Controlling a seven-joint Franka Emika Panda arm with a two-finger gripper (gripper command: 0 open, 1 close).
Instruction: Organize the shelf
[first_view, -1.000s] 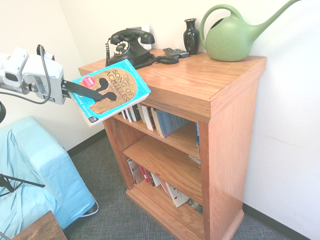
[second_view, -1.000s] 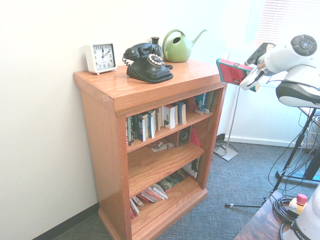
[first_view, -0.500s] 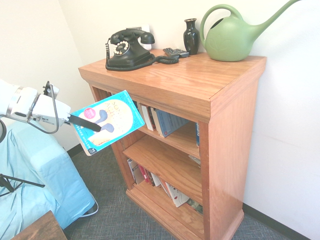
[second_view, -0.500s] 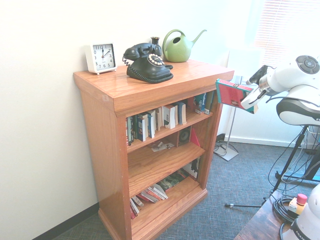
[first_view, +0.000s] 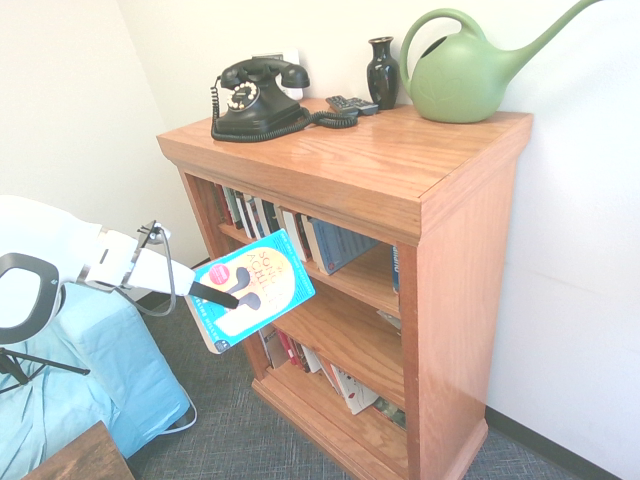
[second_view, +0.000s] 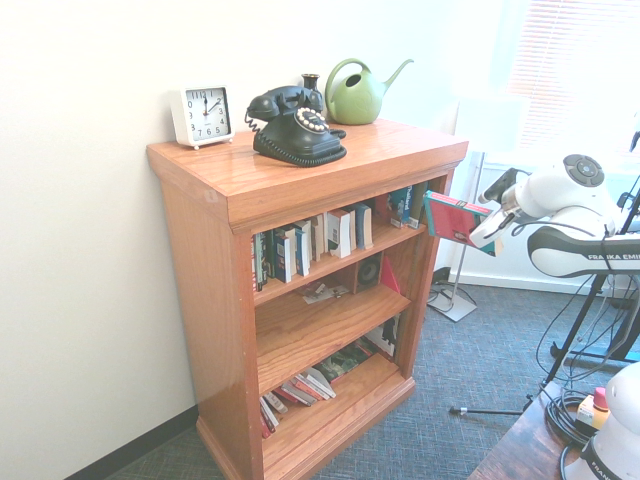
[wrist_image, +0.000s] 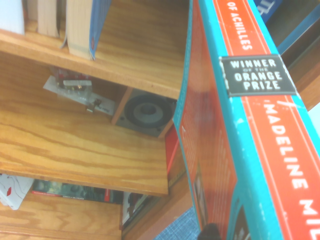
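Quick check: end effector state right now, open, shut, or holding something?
End effector: closed on the teal paperback book, held in front of the shelf, not yet on any tier.

One reddish-brown wooden bookcase (second_view: 300, 180), one black rotary telephone (second_view: 295, 125), one green plastic watering can (second_view: 355, 92), one white square clock (second_view: 201, 114), one dark vase (first_view: 382, 72).
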